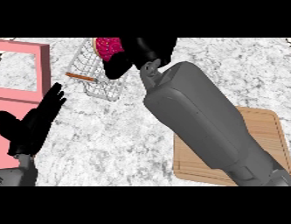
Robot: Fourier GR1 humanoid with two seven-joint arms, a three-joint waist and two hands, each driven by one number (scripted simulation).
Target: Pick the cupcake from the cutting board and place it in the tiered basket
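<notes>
My right hand (141,54) reaches across the counter to the wire tiered basket (93,81) at the top middle. Its fingers curl round the cupcake (108,47), whose pink speckled frosting shows at the hand's left side, over the basket. The grey right forearm crosses above the wooden cutting board (267,131) at the right, and the board's visible part is bare. My left hand (35,120) rests open at the lower left with its fingers straight and pointing up.
A pink frame-like object (19,94) lies along the left edge, beside the left hand. A small orange stick-like handle is part of the basket. Patterned floor patches show at the top corners. Marble counter stretches between basket and board.
</notes>
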